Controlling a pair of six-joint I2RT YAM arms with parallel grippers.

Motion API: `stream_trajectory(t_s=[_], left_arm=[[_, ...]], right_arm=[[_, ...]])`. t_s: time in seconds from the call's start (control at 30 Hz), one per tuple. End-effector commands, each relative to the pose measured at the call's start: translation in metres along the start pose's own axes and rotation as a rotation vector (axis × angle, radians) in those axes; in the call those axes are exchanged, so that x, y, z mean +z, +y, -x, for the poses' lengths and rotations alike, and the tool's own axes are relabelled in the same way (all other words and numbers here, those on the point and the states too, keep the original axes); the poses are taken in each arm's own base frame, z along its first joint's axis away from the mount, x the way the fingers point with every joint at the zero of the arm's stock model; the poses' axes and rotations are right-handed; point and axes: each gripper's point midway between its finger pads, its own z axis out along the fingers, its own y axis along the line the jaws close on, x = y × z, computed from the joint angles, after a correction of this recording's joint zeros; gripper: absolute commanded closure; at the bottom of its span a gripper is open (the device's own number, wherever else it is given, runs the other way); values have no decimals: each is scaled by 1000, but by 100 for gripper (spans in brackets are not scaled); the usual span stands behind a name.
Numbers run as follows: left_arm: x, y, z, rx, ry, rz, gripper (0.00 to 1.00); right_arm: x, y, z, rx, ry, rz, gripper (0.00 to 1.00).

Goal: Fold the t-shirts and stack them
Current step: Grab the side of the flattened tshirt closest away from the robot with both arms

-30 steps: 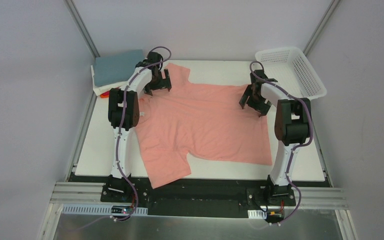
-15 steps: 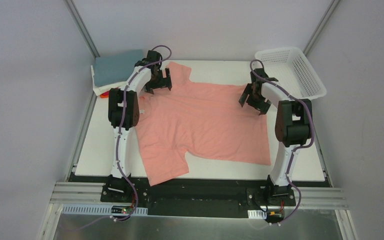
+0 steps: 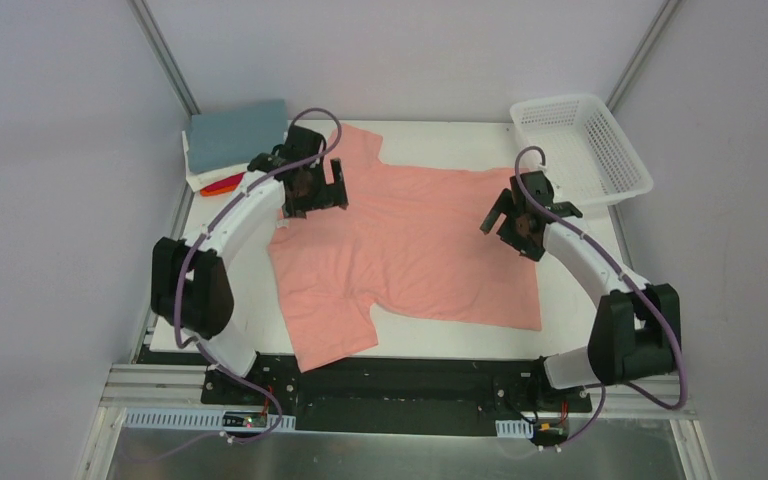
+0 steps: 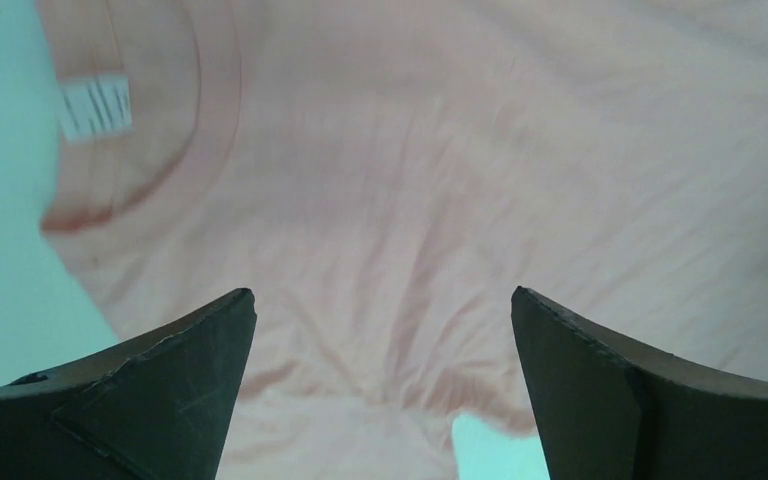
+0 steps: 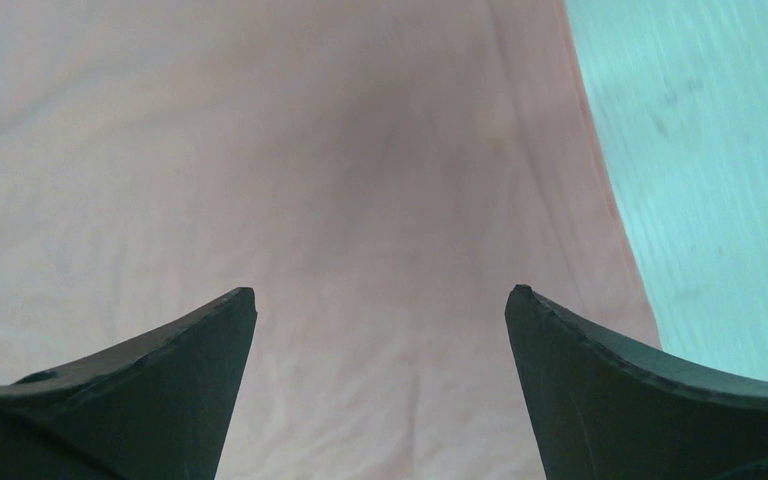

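Spread flat on the white table [image 3: 440, 140]: a salmon-pink shirt [image 3: 420, 250], collar to the left. Above the collar end, left gripper [image 3: 321, 188], jaws apart, empty. Over the hem, right gripper [image 3: 510, 226], likewise splayed (bare table just beside). At the far-left corner, folded shirts [image 3: 237, 138], grey-blue on top.

A white tabletop [image 3: 440, 145] sits between pale lilac-grey walls [image 3: 410, 50] framed by slanting aluminium posts [image 3: 165, 55], with a black base plate [image 3: 410, 375] and aluminium rail [image 3: 150, 385] along its near edge, a brushed metal sheet [image 3: 390, 450] below, under soft, even light.
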Motion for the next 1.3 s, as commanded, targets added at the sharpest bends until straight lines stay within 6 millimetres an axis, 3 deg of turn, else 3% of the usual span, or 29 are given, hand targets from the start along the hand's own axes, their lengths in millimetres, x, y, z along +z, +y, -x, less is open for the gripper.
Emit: stream_trajectory(t_s=[0.0,0.2,0.3,0.43,0.6,0.73,0.83,1.27], left_arm=[[-24,32,-77,-101,35,156,1],[-51,65,-186,-202,161,118,1],[-67,64,-220,-217,192,24,1],[-75,55,-249,-248,273,-67,1],[-87,61,-291,-285,417,-68,1],[-104,77,-311,-298,477,9,4],[-109,78,-321,-314,500,22,7],[-74,93,-335,-264,479,154,35]], right_arm=[[-24,-20,-20,159,-47,7,0],[-32,-46,-50,213,-57,22,0],[-34,-43,-58,219,-47,73,0],[-33,-35,-82,206,63,129,0],[-31,-63,-99,176,86,15,0],[-30,-68,-104,174,93,3,1],[-29,-65,-106,184,102,17,1],[-22,-61,-102,197,79,34,0]])
